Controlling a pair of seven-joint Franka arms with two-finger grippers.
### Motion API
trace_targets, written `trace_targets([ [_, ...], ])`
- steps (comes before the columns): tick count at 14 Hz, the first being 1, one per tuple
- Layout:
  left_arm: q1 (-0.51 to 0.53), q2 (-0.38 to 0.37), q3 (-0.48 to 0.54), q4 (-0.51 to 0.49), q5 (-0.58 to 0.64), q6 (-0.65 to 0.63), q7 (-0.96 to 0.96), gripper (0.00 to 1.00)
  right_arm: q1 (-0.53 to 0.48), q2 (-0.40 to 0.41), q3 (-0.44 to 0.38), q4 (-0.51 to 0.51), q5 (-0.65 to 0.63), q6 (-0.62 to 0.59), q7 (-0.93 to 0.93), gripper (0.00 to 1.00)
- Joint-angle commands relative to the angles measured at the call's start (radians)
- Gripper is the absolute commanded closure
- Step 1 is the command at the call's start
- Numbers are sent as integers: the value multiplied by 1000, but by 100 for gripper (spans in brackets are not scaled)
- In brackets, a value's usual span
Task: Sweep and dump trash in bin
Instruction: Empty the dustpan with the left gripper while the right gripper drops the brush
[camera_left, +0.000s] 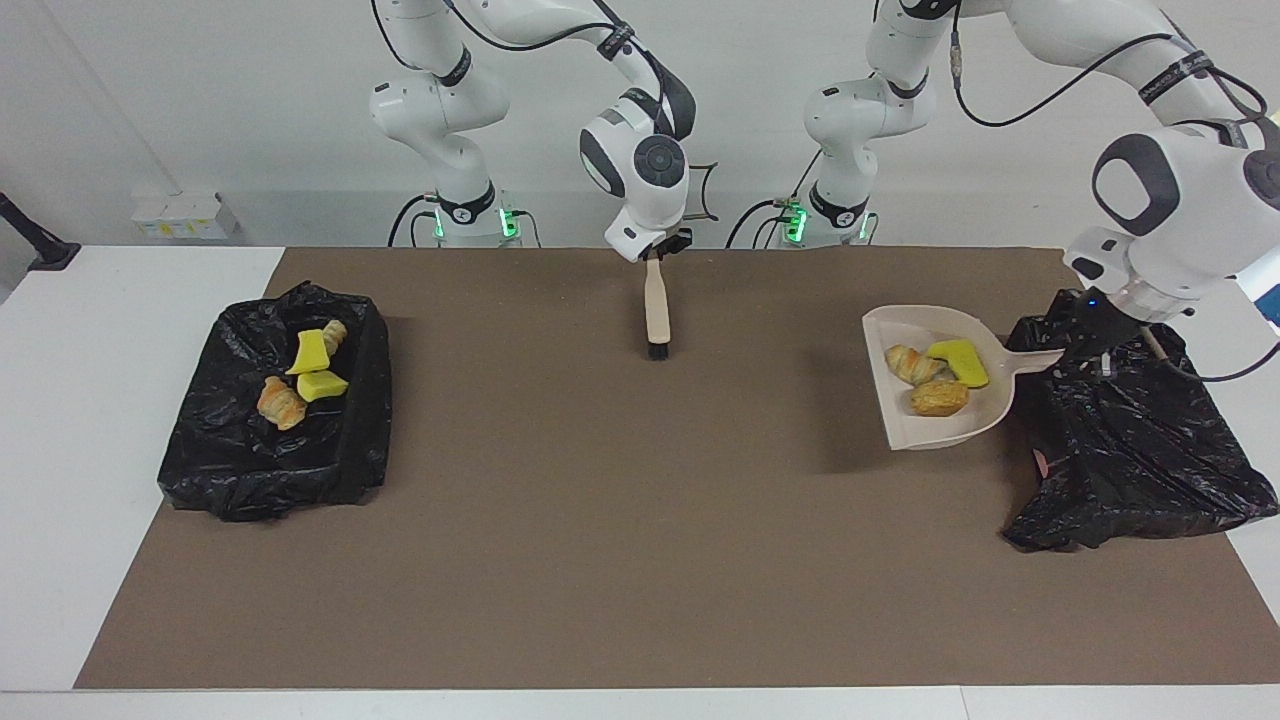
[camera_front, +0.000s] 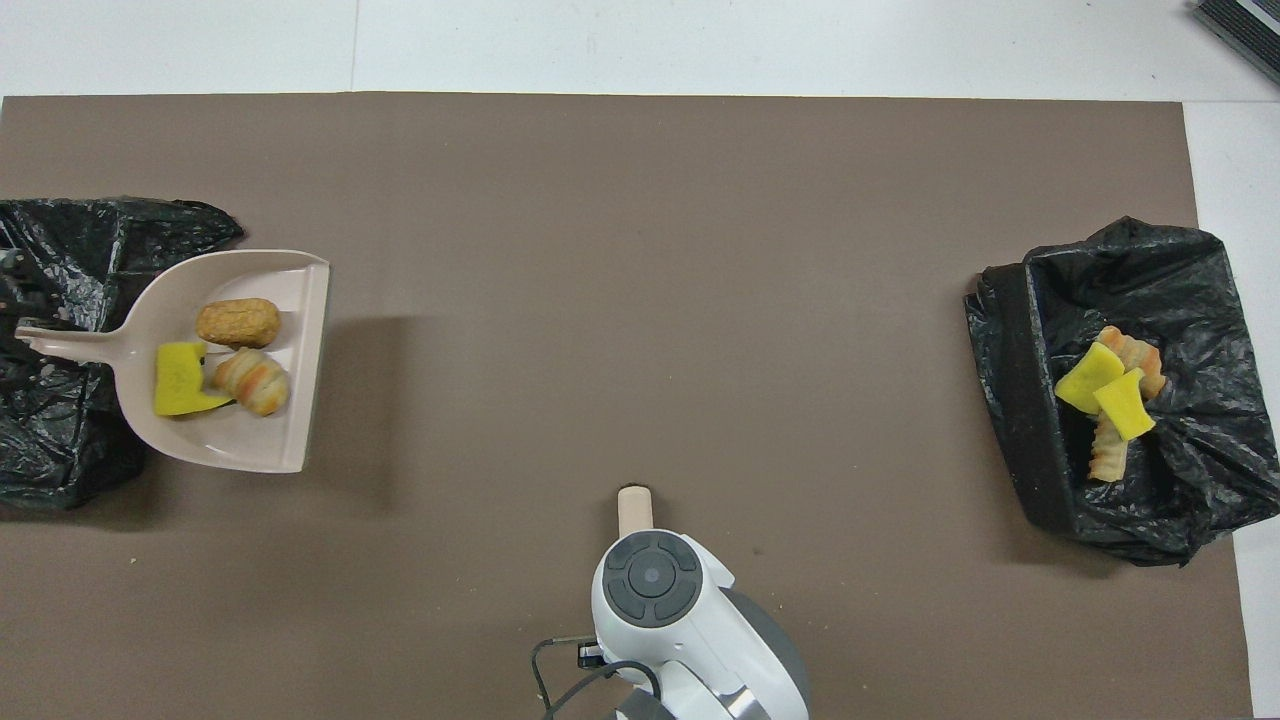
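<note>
Gripping the dustpan (camera_left: 935, 385) handle over the bin (camera_left: 1130, 450), the left gripper (camera_left: 1085, 345) carries three trash bits (camera_left: 938, 380). Right gripper (camera_left: 655, 250) holds the brush (camera_left: 656, 310) over the mat. Four bits (camera_left: 303, 375) lie in the other bin (camera_left: 275, 440).

White table (camera_left: 120, 300) carries a brown mat (camera_left: 600, 520) with two black-bagged bins (camera_left: 275, 420) (camera_left: 1130, 450)

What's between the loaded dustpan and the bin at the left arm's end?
Nothing visible. The dustpan, held by the left gripper, hangs beside the black-bagged bin with three trash pieces aboard; its handle already reaches over the bin's rim.
</note>
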Motion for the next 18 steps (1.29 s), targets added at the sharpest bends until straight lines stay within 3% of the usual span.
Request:
trace_targets([
  [1,93,7,-11,32,-14,-1,137,100,-5,-14,-2,-19,25,28,-16,67],
  [4,195,16,-11,61,-3,31,249,100,-12,-11,-4,-19,23,32,-16,55],
  [5,225,20,-7,74,-1,53,281,100,-12,-11,-4,-14,14,34,-16,45],
  [9,276,63,-3,163,100,81,238,100,-86,-8,-12,47,5,35,-16,28],
  [11,269,66,3,180,206,102,169,100,-159,-37,-12,60,-29,29,-51,22],
  [13,253,62,1,180,363,223,161,100,-223,-67,-12,81,-35,3,-73,13],
  [15,253,60,1,173,406,284,135,100,-249,-74,-13,110,-49,-47,-93,7],
  [16,252,60,1,165,455,332,125,100,-260,-75,-15,125,-69,-60,-97,2],
  [18,226,56,3,144,601,404,17,100,-285,-74,-13,152,-95,-71,-105,0],
])
